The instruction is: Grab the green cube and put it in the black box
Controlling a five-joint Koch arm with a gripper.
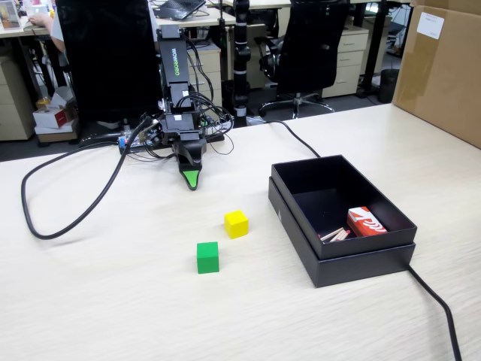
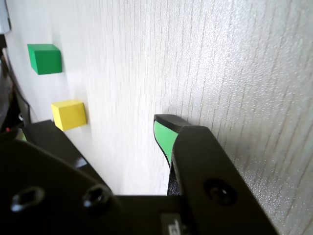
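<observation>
The green cube (image 1: pixel 207 257) sits on the pale wooden table, in front of the arm and well short of it. In the wrist view the green cube (image 2: pixel 45 58) shows at the upper left, beyond the yellow one. My gripper (image 1: pixel 192 180) hangs tip-down just above the table near the arm's base, apart from both cubes. In the wrist view the gripper (image 2: pixel 102 125) is open: bare table shows between the black jaw on the left and the green-padded jaw on the right, and nothing is held. The black box (image 1: pixel 361 267) stands open to the right of the cubes.
A yellow cube (image 1: pixel 236 223) (image 2: pixel 69 114) lies between the gripper and the green cube. Inside the black box are a red-and-white packet (image 1: pixel 366 222) and some sticks. A black cable (image 1: pixel 68 199) loops at the left; another cable (image 1: pixel 436 301) runs from the box. A brown cardboard box (image 1: pixel 443 68) stands far right.
</observation>
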